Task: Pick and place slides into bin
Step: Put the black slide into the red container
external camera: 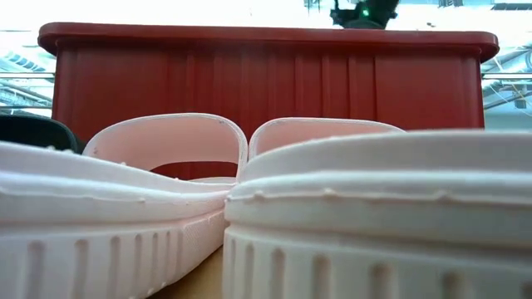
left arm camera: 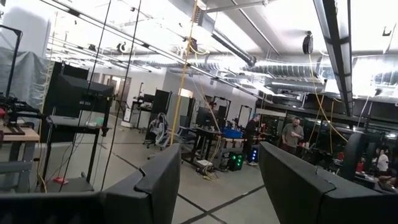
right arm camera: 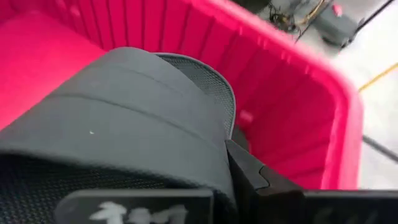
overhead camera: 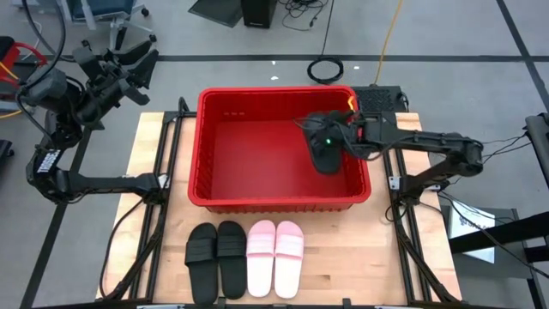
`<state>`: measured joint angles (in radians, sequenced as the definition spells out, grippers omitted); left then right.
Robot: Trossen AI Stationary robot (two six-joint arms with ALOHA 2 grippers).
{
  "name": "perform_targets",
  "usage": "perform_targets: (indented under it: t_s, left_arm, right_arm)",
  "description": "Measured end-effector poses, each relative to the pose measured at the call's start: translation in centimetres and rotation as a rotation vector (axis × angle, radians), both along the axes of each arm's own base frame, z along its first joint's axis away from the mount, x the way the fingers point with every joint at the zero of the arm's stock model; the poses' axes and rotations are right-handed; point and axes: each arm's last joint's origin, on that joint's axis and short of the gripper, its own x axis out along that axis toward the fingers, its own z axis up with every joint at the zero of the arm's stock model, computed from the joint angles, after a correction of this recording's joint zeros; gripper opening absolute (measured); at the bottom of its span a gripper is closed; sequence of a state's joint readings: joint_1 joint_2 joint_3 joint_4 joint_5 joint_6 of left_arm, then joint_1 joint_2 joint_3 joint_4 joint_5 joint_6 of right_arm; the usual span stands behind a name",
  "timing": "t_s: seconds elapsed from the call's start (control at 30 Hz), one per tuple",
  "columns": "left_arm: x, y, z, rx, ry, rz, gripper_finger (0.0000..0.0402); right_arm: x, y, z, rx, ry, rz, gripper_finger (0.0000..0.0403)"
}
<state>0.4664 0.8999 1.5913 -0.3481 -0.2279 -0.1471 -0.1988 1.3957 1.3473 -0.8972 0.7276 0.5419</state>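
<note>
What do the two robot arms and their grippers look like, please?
Both arms are dark, jointed and tubular, with black cables. The left gripper has two broad, flat black fingers. The right gripper is black and blocky, with a small green light on it.

In the low view the pink slides (external camera: 332, 216) fill the foreground, cut off by the picture's edges; they hide the lower bin (external camera: 266, 75) wall and most of a black slide (external camera: 33, 131); the bin's inside cannot be seen there; in the right wrist view the held slide (right arm camera: 137, 124) is blurred, cut by the edges, and is partly behind the right gripper's fingers; distant people (left arm camera: 292, 134) in the left wrist view are too small to tell apart.
</note>
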Motion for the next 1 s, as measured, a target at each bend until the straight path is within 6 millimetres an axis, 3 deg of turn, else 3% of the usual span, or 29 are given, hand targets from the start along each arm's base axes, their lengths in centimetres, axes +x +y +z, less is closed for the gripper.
perform_targets:
  t_s: [0.23,0.43,0.77,1.0]
  left_arm:
    - [0.0,0.0,0.0,0.004,0.003,0.001,0.0214]
    - [0.0,0.0,0.0,0.003,0.002,0.001,0.0214]
    - [0.0,0.0,0.0,0.002,0.001,0.001,0.0214]
    - [0.0,0.0,0.1,-0.001,-0.011,-0.001,0.0214]
  right_arm:
    - [-1.1,0.7,-4.5,0.099,0.03,-0.005,0.0004]
    - [-1.7,1.4,-7.3,0.142,0.058,-0.014,0.0004]
    - [-3.0,1.6,-9.9,0.094,0.188,-0.006,0.0004]
    - [-3.6,0.6,-10.4,0.081,0.226,-0.043,0.0004]
